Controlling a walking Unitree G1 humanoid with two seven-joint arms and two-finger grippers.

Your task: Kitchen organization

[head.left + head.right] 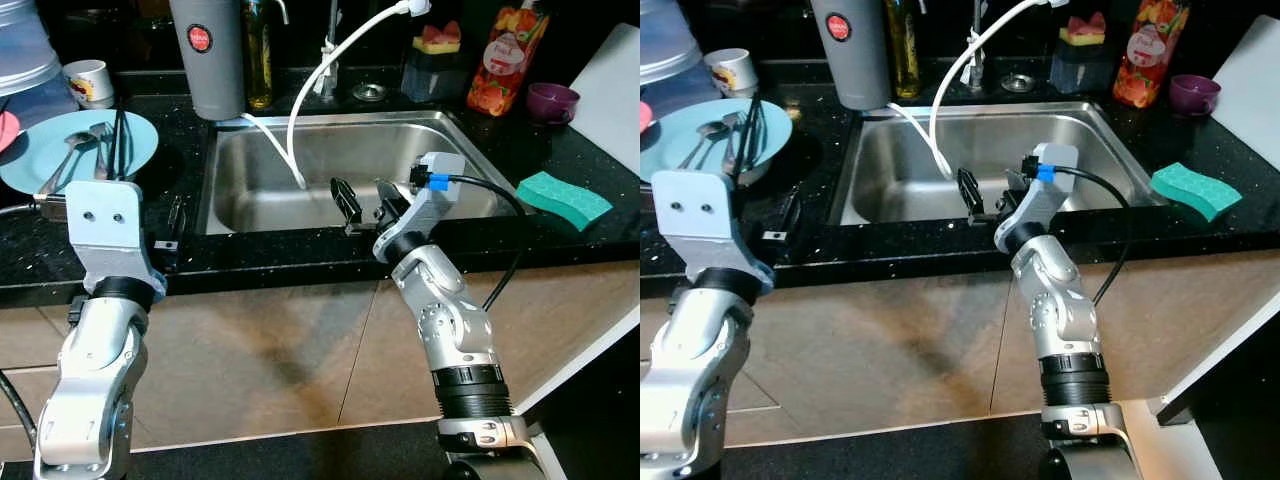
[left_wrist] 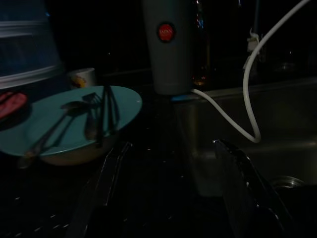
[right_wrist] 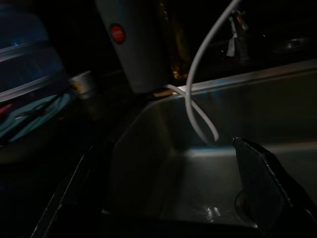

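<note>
A light blue plate [image 1: 50,160] lies on the black counter at the left, carrying a spoon, a fork [image 1: 100,150] and dark utensils. Just in front of the plate, low over the counter, my left gripper [image 2: 172,144] is open and holds nothing. Its fingers [image 1: 176,213] lie beside the sink's left rim. A steel sink [image 1: 250,200] fills the middle, with a white hose [image 1: 300,110] hanging into it. At the sink's front rim my right gripper [image 1: 367,207] is open and holds nothing.
Behind the sink stand a grey tumbler [image 1: 208,60], an oil bottle [image 1: 260,60] and the tap [image 1: 330,60]. A mug [image 1: 88,82] is at the back left. On the right are a juice bottle [image 1: 505,60], a purple cup [image 1: 552,102], a green sponge [image 1: 563,198] and a white board [image 1: 615,90].
</note>
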